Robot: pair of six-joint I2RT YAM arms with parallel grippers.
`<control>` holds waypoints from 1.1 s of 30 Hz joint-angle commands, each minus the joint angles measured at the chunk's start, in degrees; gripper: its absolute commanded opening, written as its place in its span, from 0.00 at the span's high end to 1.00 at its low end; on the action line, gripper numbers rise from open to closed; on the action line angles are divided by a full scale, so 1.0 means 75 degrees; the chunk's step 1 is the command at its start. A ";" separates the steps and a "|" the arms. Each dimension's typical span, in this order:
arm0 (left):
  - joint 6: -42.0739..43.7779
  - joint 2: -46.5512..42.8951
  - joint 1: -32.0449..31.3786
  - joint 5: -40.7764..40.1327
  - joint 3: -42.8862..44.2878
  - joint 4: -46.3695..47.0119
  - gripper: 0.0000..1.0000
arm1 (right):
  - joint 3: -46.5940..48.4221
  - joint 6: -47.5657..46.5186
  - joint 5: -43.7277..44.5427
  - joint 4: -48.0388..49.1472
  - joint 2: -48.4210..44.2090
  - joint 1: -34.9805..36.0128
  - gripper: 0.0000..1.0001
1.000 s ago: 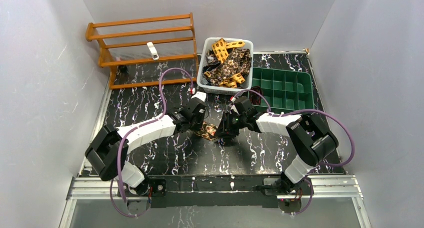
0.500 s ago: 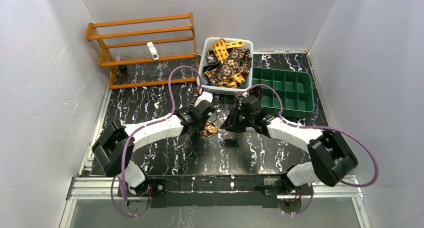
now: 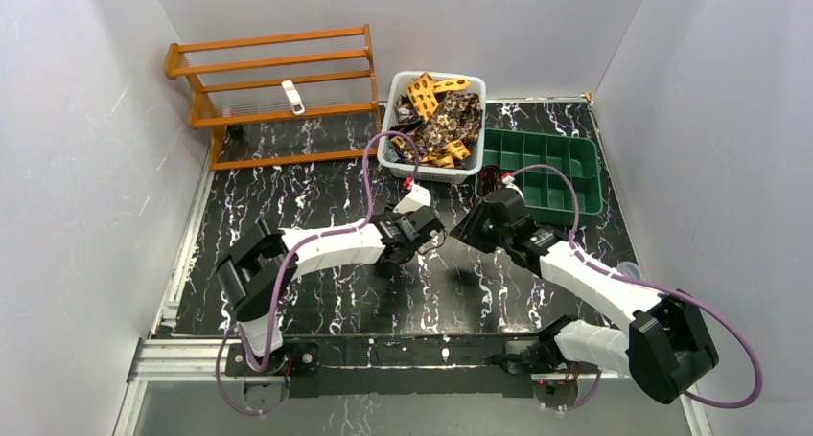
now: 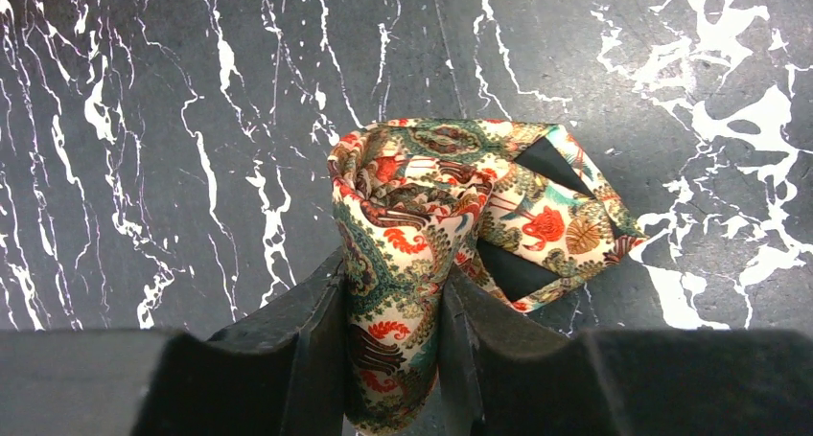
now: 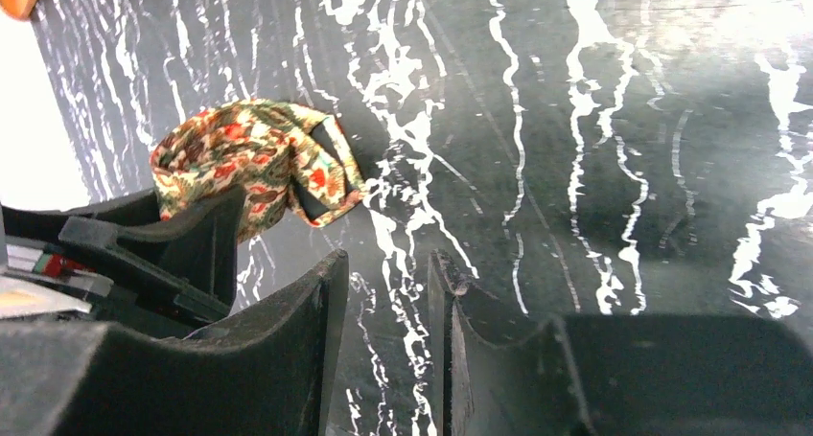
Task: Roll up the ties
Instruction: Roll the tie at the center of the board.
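A rolled tie [image 4: 412, 196] in a cream, red and green print sits in a loose coil, its pointed end folded out to the right. My left gripper [image 4: 393, 283] is shut on the coil's lower part, just above the black marbled table. From the right wrist view the same tie [image 5: 240, 158] shows at upper left. My right gripper [image 5: 385, 263] stands open to the right of it with nothing between its fingers. From above, the left gripper [image 3: 422, 240] and right gripper [image 3: 470, 233] face each other mid-table, and the held tie is hidden. More ties [image 3: 436, 120] are heaped in the basket.
A white basket [image 3: 388, 158] stands at the back centre. A green compartment tray [image 3: 590, 201] lies to its right. A wooden rack [image 3: 278, 91] stands at the back left with a small white object [image 3: 292, 98] on a shelf. Purple cables loop over both arms.
The right arm has swung right and slightly farther back. The left gripper has kept hold of the rolled tie and tightened a little on it. The right gripper has drawn away from the tie.
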 commanded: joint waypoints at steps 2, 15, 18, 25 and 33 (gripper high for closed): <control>-0.0410 0.0476 -0.0366 -0.0787 0.0522 -0.0511 0.68 | -0.0293 0.0300 0.0444 -0.0253 -0.0335 -0.0284 0.56; -0.0847 0.1338 -0.0570 0.0799 0.1295 -0.0298 0.44 | -0.0593 0.0208 -0.0254 0.0000 -0.0163 -0.0687 0.54; -0.0874 0.1166 -0.0554 0.1323 0.1241 0.0085 0.35 | -0.0610 0.0123 -0.0802 0.0184 0.0044 -0.0760 0.53; -0.0983 0.0075 -0.0212 0.2672 0.1073 0.0674 0.23 | -0.0481 -0.0051 -0.1838 0.0660 0.0666 -0.0838 0.50; -0.1093 -0.1989 0.0867 0.3425 -0.0185 0.0901 0.13 | -0.0393 -0.0105 -0.2930 0.1793 0.0855 -0.0864 0.33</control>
